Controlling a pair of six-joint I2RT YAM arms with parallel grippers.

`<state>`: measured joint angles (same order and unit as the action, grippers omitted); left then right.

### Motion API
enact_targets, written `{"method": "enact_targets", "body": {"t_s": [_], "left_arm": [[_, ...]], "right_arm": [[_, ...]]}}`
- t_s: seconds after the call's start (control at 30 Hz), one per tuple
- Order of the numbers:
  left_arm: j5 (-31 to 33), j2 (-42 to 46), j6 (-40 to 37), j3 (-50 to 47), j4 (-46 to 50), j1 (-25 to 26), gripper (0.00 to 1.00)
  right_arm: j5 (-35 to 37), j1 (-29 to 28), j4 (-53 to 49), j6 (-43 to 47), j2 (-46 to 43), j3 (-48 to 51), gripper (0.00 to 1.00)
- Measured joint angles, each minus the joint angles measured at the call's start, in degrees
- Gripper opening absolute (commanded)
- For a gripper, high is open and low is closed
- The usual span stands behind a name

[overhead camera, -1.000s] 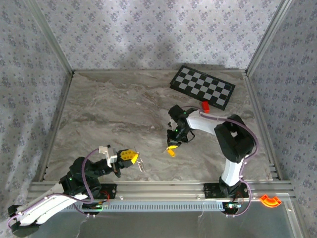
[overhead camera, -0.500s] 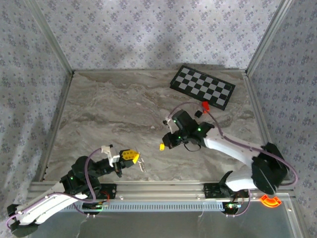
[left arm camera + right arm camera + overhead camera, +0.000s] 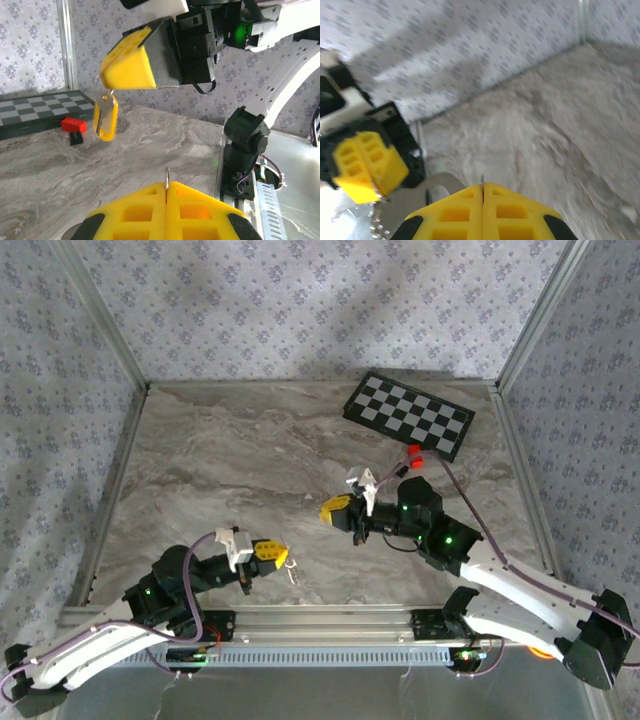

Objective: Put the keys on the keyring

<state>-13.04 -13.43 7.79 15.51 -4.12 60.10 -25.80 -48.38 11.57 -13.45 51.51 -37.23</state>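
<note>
The grey marbled table [image 3: 220, 470] is carrying a checkerboard [image 3: 408, 428] at its far right, well apart from the work. Near the middle, the two arms are facing each other.

The right gripper [image 3: 333, 510] is hanging above the table, and the left gripper [image 3: 268, 553] is sitting nearer the front edge, below and to its left in the top view. The two are near but not touching.

The right gripper's yellow fingers [image 3: 127, 70] are pressing together on the top of a key [image 3: 103, 102]. The key is dangling straight down with a yellow tag [image 3: 106, 122], so its long axis is running upright.

From the left wrist camera, that key is lying ahead, above and a little left of the left gripper's own tips. The left gripper's jaws are pinching shut on a thin metal edge, most likely the keyring [image 3: 167, 179], which is standing upright between them. A small silvery cluster [image 3: 290, 569] is hanging just beside those tips, too small to make out.

The next move probably means bringing the key's head across to the ring, and the right arm is the one carrying it.
</note>
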Motion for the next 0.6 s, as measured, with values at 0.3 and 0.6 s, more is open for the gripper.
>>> {"method": "enact_targets", "body": {"t_s": [0.3, 0.6], "left_arm": [[-2.4, -3.2, -1.6, 5.9, -0.3, 0.0, 0.0], [-3.3, -8.6, -3.3, 10.0, 0.1, 0.0, 0.0]], "right_arm": [[-15.5, 4.5, 11.8, -4.2, 0.8, 0.6, 0.0], [-25.7, 4.2, 18.1, -5.2, -0.8, 2.4, 0.0]]}}
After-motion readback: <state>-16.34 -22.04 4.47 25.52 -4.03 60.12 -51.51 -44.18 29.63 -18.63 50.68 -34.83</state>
